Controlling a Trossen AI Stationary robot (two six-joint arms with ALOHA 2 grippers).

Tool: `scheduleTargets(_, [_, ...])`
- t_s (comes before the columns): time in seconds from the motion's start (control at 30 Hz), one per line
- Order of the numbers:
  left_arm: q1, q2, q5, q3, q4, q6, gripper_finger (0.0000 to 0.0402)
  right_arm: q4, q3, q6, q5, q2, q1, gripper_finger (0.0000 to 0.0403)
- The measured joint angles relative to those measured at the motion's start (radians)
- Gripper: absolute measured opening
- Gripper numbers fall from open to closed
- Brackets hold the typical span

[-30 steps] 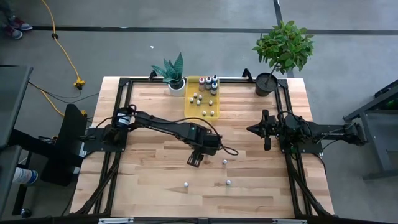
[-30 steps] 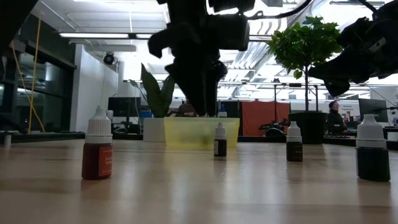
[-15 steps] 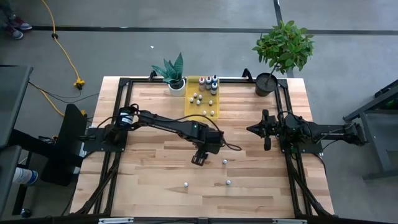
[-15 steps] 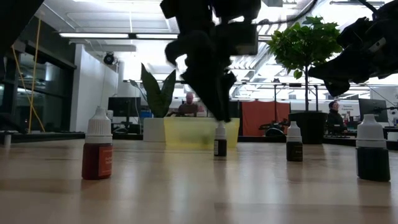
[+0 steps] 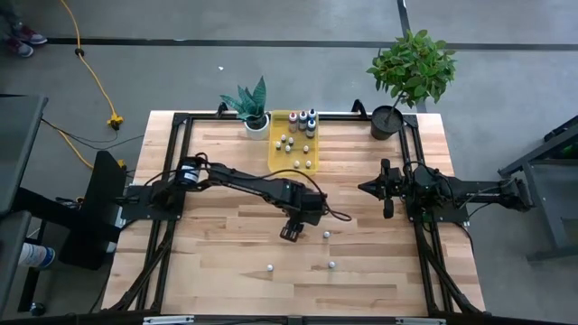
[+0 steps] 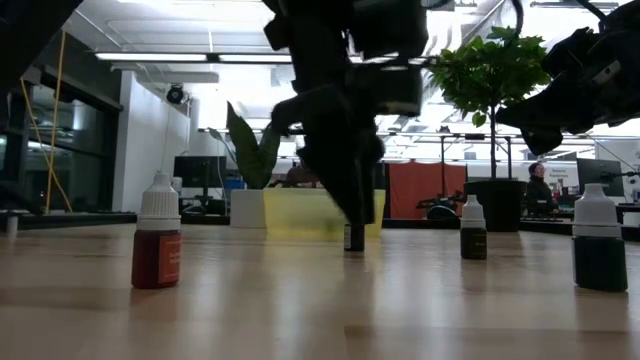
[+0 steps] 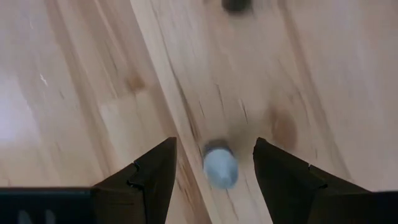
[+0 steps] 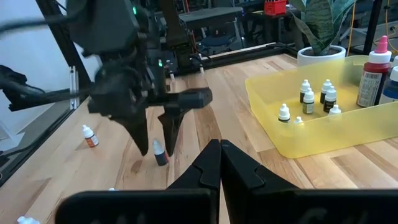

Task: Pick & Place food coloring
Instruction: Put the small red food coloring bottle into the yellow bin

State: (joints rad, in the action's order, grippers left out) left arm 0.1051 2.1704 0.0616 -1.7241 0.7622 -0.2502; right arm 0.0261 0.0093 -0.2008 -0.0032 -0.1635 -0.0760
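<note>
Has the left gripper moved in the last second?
Yes. In the high view the left gripper has shifted right, toward the loose bottle, while the yellow tray stays put.

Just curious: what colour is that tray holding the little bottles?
Translucent yellow tray; the right wrist view shows it best.

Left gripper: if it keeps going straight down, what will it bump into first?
Probably the small white-capped bottle standing between the open fingers of the left gripper; under that, the wooden table.
</note>
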Motion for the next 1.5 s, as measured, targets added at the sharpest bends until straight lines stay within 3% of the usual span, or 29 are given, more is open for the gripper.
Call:
scheduleTargets(0.4, [0.0, 0.004, -0.001, 0.001, 0.035, 0.001, 0.0199, 0.0, 0.0, 0.0, 0.0, 0.001, 0.0, 0.0])
scheduleTargets(0.77, [-0.001, 0.004, -0.001, -0.023, 0.06, 0.023, 0.0114, 0.0, 0.0, 0.0, 0.0, 0.0, 0.0, 0.0])
scheduleTargets(1.2, [-0.001, 0.003, 0.002, -0.025, 0.059, 0.05, 0.005, 0.0, 0.0, 0.0, 0.0, 0.0, 0.0, 0.0])
scheduleTargets(1.5, [-0.006, -0.039, 0.007, -0.069, 0.153, 0.149, 0.0041, 0.0, 0.0, 0.0, 0.0, 0.0, 0.0, 0.0])
